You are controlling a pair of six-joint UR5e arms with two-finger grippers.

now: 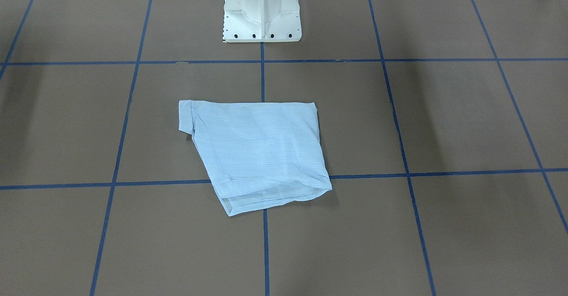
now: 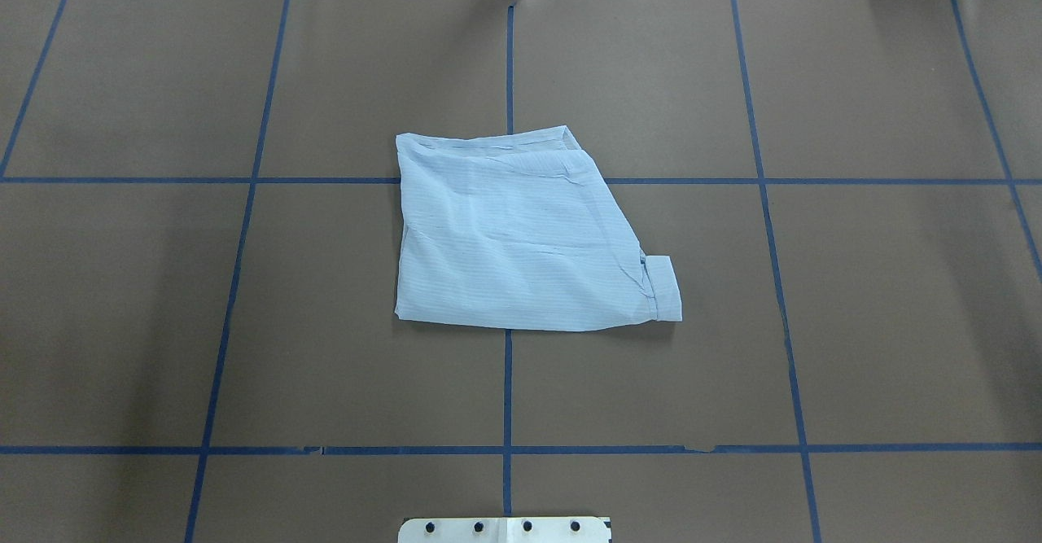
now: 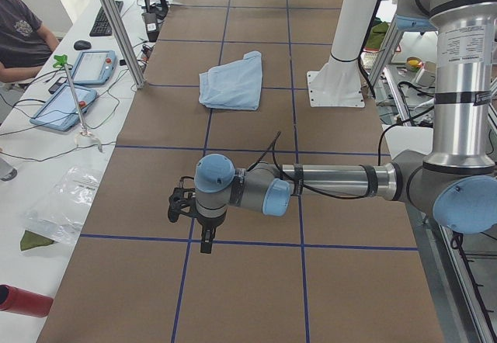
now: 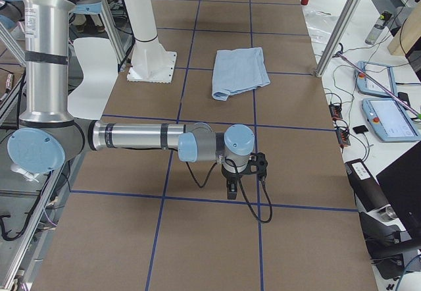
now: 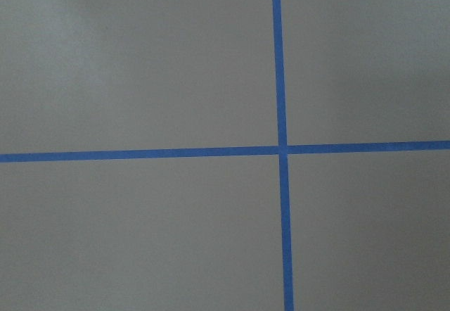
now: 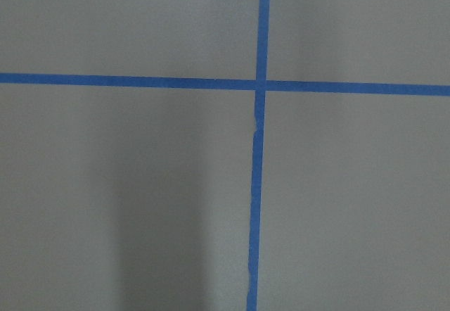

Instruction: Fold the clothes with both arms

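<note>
Grippers: left gripper and right gripper hang over opposite ends of the brown, blue-taped table; jaw opening cannot be told. Beyond the white pedestal base, the folded light-blue striped shirt lies flat mid-table, with its long axis crosswise and its cuffed corner pointing to the robot's right.

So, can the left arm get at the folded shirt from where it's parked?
Probably yes: only bare table lies between the left arm and the shirt, and nothing sits on the shirt.

Robot lab: taped grid table, teach pendants
</note>
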